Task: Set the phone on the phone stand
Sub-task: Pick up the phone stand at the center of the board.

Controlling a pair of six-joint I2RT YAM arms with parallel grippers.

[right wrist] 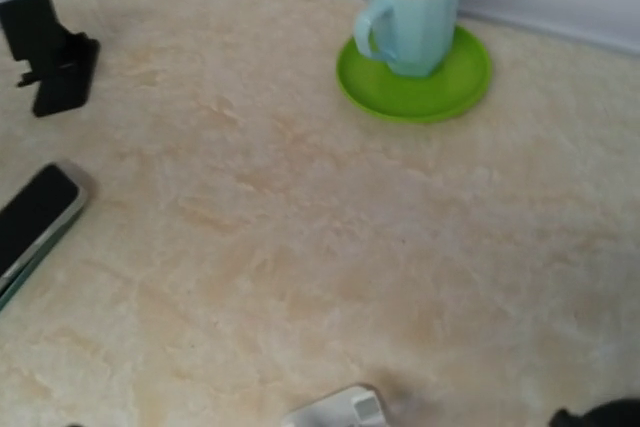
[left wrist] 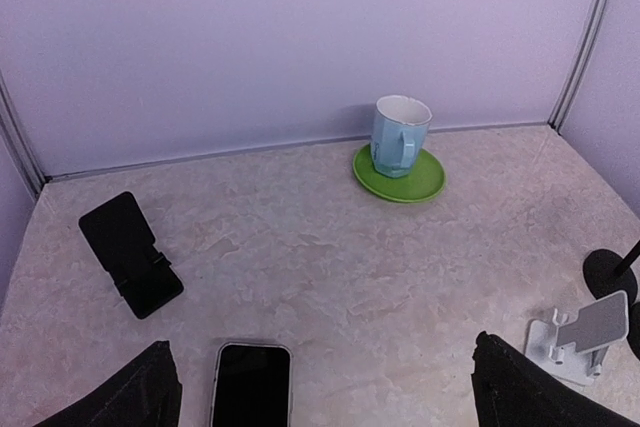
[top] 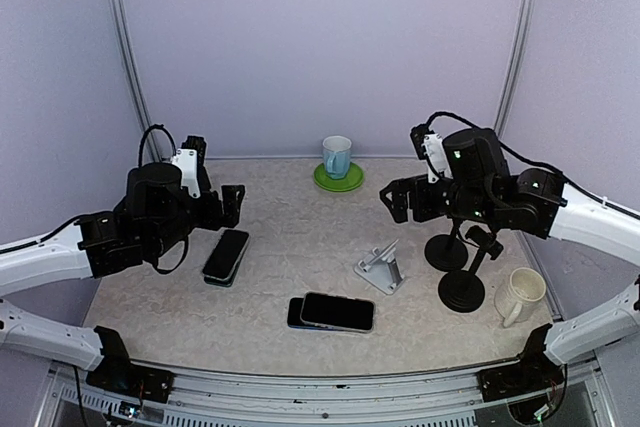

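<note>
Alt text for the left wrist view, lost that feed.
A phone lies flat ahead of the open left gripper, between its fingers. A black stand sits left, a white stand right, and a blue mug on a green saucer at the back.

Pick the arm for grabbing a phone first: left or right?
Right, probably. The open left gripper hangs just behind the phone, which shows at the bottom of its wrist view. But the open right gripper is nearer the white stand and the phones at the front.
</note>
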